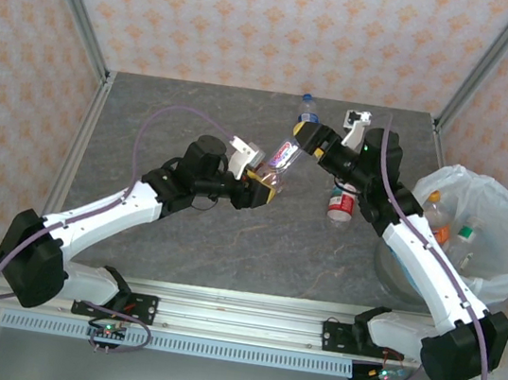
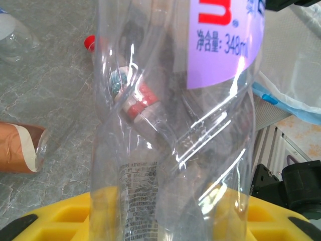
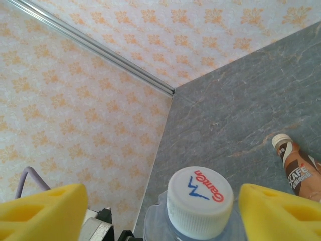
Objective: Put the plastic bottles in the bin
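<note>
My left gripper [image 1: 260, 183] is shut on the lower body of a clear plastic bottle [image 1: 283, 156] with a purple label [image 2: 225, 45], held tilted above the table; its yellow fingers [image 2: 65, 216] show at the bottom of the left wrist view. My right gripper [image 1: 311, 141] stands open around this bottle's white cap [image 3: 199, 201], a gap on each side between the cap and the yellow fingers [image 3: 42, 211]. The grey bin [image 1: 394, 278] with its white bag [image 1: 504, 246] stands at the right and holds several bottles.
A red-labelled bottle [image 1: 341, 203] lies on the table under the right arm. A blue-capped clear bottle [image 1: 309, 108] lies near the back wall. A brown bottle [image 3: 296, 168] lies on the grey table [image 1: 181, 103]. Patterned walls close in the back and sides.
</note>
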Controlling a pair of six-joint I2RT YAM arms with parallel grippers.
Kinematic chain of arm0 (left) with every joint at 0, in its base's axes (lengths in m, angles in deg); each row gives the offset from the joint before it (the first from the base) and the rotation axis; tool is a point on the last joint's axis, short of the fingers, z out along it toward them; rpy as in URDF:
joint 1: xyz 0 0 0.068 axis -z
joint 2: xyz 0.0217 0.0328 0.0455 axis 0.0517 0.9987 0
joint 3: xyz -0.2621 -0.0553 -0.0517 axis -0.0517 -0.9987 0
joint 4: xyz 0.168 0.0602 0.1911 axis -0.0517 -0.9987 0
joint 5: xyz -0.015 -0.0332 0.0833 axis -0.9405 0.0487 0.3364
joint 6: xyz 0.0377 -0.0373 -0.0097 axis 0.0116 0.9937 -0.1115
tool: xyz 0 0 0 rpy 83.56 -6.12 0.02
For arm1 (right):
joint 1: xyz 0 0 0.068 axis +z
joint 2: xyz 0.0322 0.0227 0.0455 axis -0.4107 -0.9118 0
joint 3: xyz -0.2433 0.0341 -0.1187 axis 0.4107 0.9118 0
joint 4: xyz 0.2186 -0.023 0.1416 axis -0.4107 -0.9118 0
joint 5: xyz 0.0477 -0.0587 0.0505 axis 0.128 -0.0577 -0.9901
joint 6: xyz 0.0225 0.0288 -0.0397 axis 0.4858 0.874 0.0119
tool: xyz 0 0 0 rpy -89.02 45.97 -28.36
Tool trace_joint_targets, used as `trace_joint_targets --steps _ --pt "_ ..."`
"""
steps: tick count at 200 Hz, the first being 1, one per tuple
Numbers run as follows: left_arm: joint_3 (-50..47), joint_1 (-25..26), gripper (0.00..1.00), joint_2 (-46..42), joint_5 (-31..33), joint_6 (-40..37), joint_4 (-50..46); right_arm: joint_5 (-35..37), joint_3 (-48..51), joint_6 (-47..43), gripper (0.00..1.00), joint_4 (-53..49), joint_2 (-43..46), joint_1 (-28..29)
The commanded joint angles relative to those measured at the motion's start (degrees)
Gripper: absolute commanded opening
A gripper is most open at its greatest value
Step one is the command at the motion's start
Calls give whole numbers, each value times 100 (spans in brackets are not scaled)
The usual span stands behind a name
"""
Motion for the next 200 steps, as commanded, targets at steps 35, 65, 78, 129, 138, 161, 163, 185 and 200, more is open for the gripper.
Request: trace_joint_targets --steps 35,65,78,129,138,161,163,185,200 --pt "172 79 36 93 -194 -212 136 -34 -139 10 60 304 -313 34" --pt "188 88 36 128 -185 -235 131 -28 -275 -8 50 226 -478 75" --pt "198 93 36 138 -196 -244 114 11 -314 -33 45 191 -521 97" --pt "167 93 35 154 -124 -226 140 83 -267 -28 24 151 -491 106" --pt "187 88 35 170 -106 -218 125 72 -240 -46 21 138 -476 106" --pt "250 89 36 216 -89 -217 88 149 -189 -69 12 127 -418 107" --pt "254 88 36 219 -82 -217 93 159 -183 -72 10 130 -413 106" --pt "281 89 38 242 -33 -202 72 274 -131 -122 0 137 -320 104" --pt "303 89 43 254 80 -193 24 317 -105 -164 0 124 -269 103"
